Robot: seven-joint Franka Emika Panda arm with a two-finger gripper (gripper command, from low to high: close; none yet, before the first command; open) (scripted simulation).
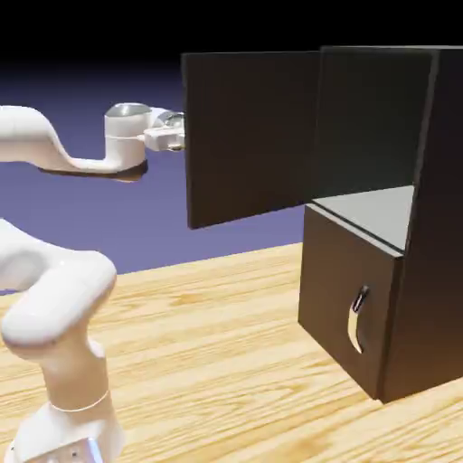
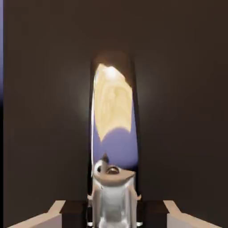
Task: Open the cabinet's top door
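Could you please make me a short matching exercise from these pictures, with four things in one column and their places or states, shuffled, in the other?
Things:
1. Top door
2. Lower door
3. Top door's handle
4. Tabletop

Places or states:
A. Shut, with a curved silver handle on its front
B. Light wood, under the cabinet
C. Swung open, showing the compartment behind it
D. Shiny, between the gripper's fingers, which are closed on it

Right pairs: 1-C, 2-A, 3-D, 4-B
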